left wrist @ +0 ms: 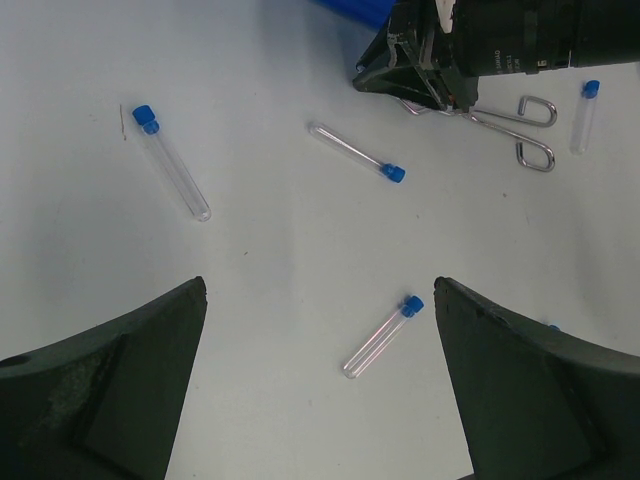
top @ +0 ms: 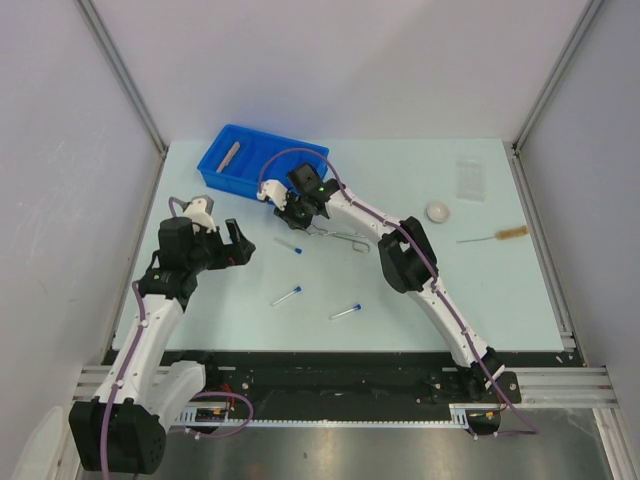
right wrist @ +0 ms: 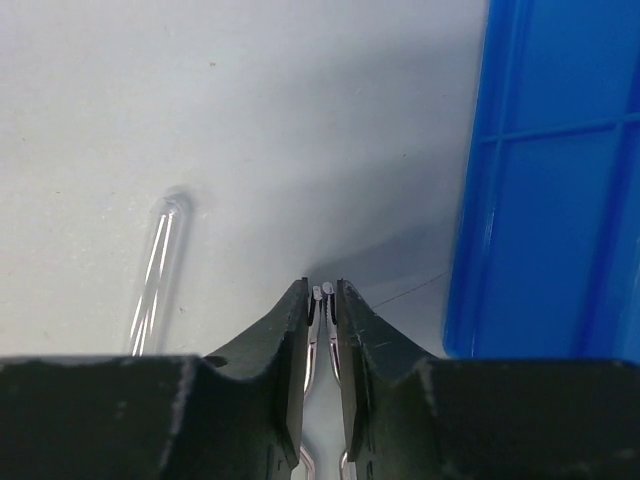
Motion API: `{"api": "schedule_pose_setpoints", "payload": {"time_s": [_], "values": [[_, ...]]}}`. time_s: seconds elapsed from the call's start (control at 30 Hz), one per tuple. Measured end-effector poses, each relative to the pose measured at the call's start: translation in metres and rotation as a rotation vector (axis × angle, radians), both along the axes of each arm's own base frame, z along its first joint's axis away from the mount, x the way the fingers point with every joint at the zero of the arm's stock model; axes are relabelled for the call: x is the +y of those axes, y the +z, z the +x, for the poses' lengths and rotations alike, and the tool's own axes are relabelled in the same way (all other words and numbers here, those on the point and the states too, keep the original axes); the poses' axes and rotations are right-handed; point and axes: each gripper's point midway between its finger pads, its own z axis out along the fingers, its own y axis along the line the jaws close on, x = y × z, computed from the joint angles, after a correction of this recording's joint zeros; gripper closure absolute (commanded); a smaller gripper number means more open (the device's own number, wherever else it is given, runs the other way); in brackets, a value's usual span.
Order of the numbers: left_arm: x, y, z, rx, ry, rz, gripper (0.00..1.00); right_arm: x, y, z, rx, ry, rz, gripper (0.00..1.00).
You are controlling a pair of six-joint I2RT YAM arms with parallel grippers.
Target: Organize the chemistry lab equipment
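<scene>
— Metal tongs [top: 340, 236]: position?
— Laid on bench [top: 450, 280], tips clamped between right fingers [right wrist: 285, 345] beside blue bin [top: 262, 150]; long axis run tips-left, loops-right. Left fingers [left wrist: 110, 390] held wide apart above tubes [left wrist: 175, 165].

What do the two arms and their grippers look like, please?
The left arm and right arm have white links, black joints and a purple cable each. The left gripper and right gripper have black wedge-shaped fingers.
</scene>
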Motion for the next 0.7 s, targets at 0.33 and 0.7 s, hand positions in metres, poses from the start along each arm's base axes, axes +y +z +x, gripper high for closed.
{"api": "schedule_pose_setpoints", "payload": {"time_s": [0.33,0.7], "values": [[-0.001,0.000,0.000,0.000,-0.003,-0.002,0.00,0.001,0.001,-0.001,0.020,-0.025,0.017,0.91],[-0.028,0.009,-0.001,-0.040,-0.111,-0.124,0.01,0.003,0.065,-0.015,0.038,-0.043,0.125,0.94]]}}
